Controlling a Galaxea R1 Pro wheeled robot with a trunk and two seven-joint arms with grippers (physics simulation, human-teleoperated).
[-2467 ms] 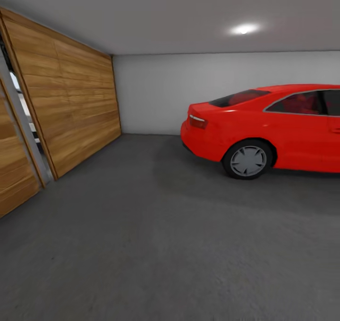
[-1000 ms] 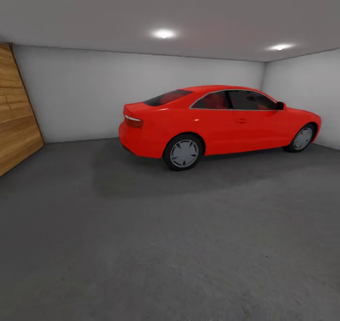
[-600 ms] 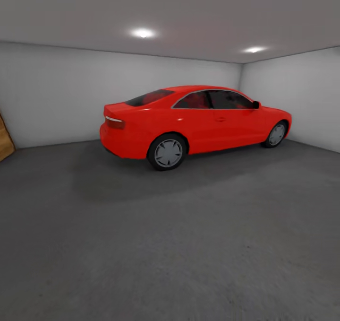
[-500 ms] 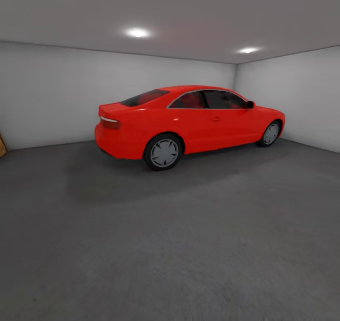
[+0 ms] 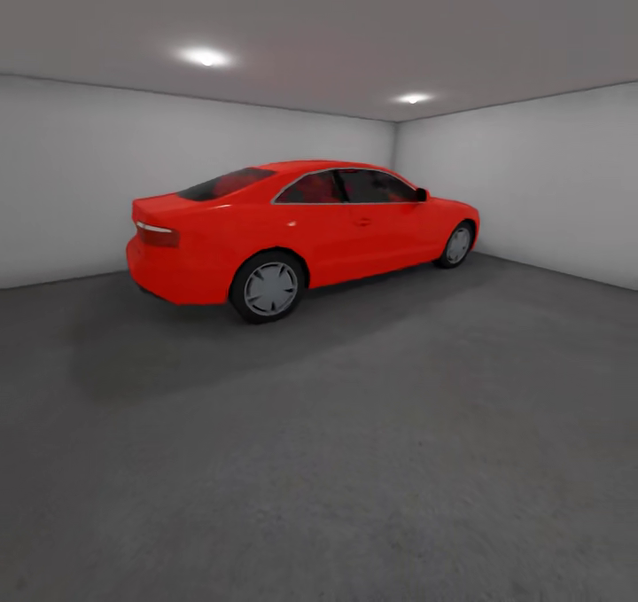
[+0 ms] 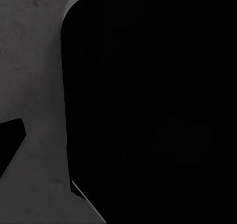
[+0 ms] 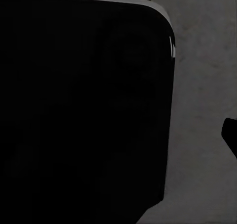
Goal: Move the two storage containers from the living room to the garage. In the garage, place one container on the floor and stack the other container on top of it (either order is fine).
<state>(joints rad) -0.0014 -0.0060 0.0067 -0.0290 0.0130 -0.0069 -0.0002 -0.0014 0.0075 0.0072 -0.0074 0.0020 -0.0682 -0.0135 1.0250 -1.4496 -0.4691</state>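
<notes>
Head view shows you the garage: a red car (image 5: 301, 234) parked just left of centre on the dark grey floor (image 5: 372, 442), white walls (image 5: 523, 185) behind. Both wrist views show dark robot bodywork over floor; you cannot tell either gripper's opening or hold.

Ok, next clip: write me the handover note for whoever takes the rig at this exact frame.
Claws: both wrist views are mostly blocked by a dark rounded shape, with grey floor beside it. Whether either claw is open or shut cannot be told.
Location: the robot is in the garage, the head camera facing a red car parked near the white walls, with a broad stretch of dark grey floor in front.
Job's things: no storage container is visible on the floor seen here.
Done: nothing confirmed from these frames.
Left: locate both containers, set one on the garage floor and stack the other on it.
</notes>
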